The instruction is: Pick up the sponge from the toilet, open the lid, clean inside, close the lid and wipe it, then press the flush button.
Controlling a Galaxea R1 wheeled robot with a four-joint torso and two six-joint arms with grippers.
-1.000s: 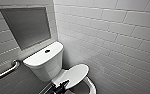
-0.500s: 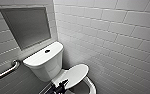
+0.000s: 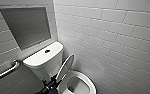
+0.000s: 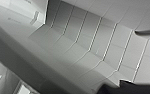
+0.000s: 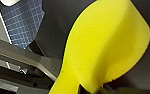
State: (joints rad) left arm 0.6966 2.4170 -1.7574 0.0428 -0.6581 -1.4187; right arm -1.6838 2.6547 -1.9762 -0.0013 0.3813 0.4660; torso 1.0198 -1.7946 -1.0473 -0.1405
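1. Right wrist view: the right gripper (image 5: 92, 90) is closed on the narrow near end of the sponge (image 5: 106, 45). The foam is pinched there and spreads broad beyond the grip.
2. Item held: the sponge is bright yellow with a rounded far end, bowed along its length, against a dark ground. A blue checked surface (image 5: 23, 22) lies off to one side, apart from it.
3. Left wrist view: the left gripper (image 4: 127, 88) is a dark form at the picture's edge, and how far open it is cannot be told. Beyond it is a white tiled wall (image 4: 96, 50).
4. Head view: a dark arm (image 3: 49, 86) sits just beside the lower end of the lid (image 3: 65, 67). Whether they touch cannot be told.
5. The lid is a white oval, up and tilted, its upper edge near the front corner of the tank (image 3: 41, 67).
6. The toilet is white and glossy, its bowl (image 3: 90, 86) uncovered in front of the boxy tank.
7. The flush button (image 3: 47, 51) is small, round and dark, at the middle of the tank's flat top.
8. Surroundings: a grey recessed panel (image 3: 26, 26) is set in the wall above the tank. A metal grab rail (image 3: 6, 72) is on the wall beside the tank.
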